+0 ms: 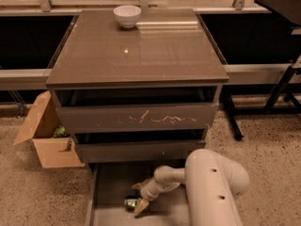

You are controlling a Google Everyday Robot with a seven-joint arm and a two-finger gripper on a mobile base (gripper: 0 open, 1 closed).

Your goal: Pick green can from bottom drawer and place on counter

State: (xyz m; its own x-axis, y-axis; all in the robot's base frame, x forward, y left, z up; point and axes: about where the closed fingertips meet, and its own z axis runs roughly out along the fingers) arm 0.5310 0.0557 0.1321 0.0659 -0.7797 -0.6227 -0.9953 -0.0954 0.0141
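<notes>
- Hand (139, 196) inside bottom drawer (112, 186), at frame's 6 o'clock, fingers spread apart, gripping nothing.
- At its 8 o'clock, green can (130, 204) lies just beside the lower finger.

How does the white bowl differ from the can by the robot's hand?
The bowl is white and stands upright on the counter; the can is green and lies on its side in the bottom drawer. The bowl sits alone; the can has the hand right beside it. Both are small and round.
</notes>
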